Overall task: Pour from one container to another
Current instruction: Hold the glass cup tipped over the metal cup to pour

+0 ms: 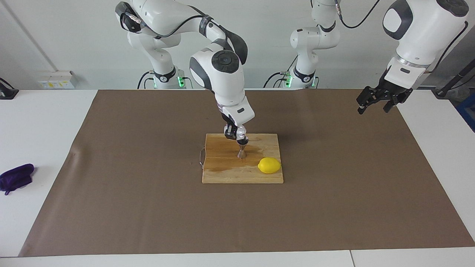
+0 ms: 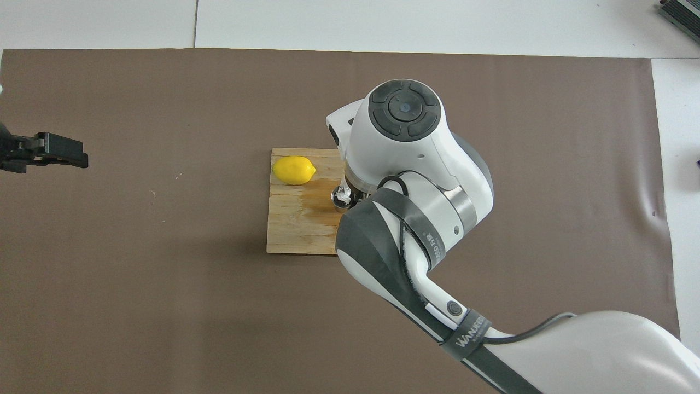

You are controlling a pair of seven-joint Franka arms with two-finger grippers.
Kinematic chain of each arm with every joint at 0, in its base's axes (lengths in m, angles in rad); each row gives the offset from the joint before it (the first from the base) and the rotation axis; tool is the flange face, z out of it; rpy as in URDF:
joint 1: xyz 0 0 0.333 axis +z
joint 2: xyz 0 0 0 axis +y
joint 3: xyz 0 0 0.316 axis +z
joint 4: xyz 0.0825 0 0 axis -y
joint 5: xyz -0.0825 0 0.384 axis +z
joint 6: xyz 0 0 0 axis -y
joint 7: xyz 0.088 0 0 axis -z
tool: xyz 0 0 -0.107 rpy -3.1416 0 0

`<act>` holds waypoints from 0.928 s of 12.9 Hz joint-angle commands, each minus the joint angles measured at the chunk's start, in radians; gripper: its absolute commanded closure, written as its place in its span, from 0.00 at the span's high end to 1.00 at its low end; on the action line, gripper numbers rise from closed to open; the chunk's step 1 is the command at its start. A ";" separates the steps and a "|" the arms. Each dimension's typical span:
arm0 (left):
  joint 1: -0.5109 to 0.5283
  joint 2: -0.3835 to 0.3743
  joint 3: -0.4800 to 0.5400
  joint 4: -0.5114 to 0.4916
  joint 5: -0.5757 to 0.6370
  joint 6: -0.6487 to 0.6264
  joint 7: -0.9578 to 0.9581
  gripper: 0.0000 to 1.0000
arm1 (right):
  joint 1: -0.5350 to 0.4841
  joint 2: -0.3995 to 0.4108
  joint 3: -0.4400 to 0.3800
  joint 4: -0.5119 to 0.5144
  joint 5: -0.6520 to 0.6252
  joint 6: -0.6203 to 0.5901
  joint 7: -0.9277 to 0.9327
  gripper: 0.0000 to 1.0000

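Two arms share the table, and only the right one is over the wooden cutting board (image 1: 226, 174). The right gripper (image 1: 237, 134) hangs over the board's edge nearest the robots, its fingers clamped on the small translucent plastic cup (image 1: 241, 132), which is tipped directly above the steel jigger (image 1: 242, 151). The jigger stands upright on the board just below the gripper, its open top touching or almost touching the cup; from overhead only the jigger's rim (image 2: 340, 203) shows under the wrist. A darker patch on the wood spreads around the jigger's foot. A lemon (image 1: 269, 165) lies on the board, farther from the robots than the jigger. The left gripper (image 1: 377, 101) waits in the air, fingers apart, over the brown mat (image 1: 111, 207) at its own end.
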 commanded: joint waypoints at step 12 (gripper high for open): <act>0.000 -0.014 0.001 -0.014 0.019 -0.006 0.000 1.00 | -0.096 -0.144 -0.127 -0.008 0.369 0.069 -0.256 0.26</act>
